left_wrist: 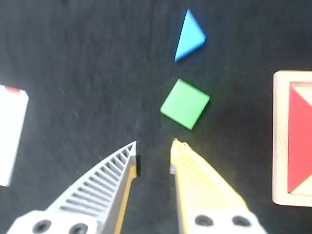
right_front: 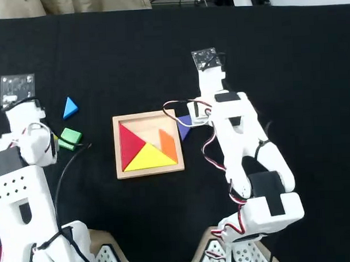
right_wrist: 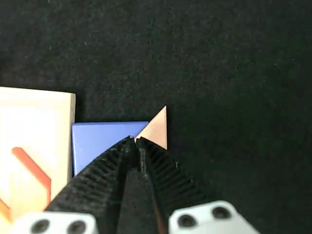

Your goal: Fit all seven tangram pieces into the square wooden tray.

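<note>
Poised at the 3 o'clock rim of the tray point(right_front: 144, 115), the right gripper point(right_wrist: 136, 142) holds its fingers together, tips over the violet-blue piece point(right_wrist: 102, 139), which lies flat on the surface point(right_front: 103, 53) against that rim. The left gripper point(left_wrist: 154, 144), fingers apart, has the green square point(left_wrist: 185, 104) just to its right.

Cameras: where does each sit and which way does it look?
High view: above the table, looking down at the wooden tray and both arms.
Left wrist view: on the left arm, facing down past the left gripper at the green square.
Right wrist view: on the right arm, past the right gripper at the purple piece.
Shared: high and left wrist views show the green square.
</note>
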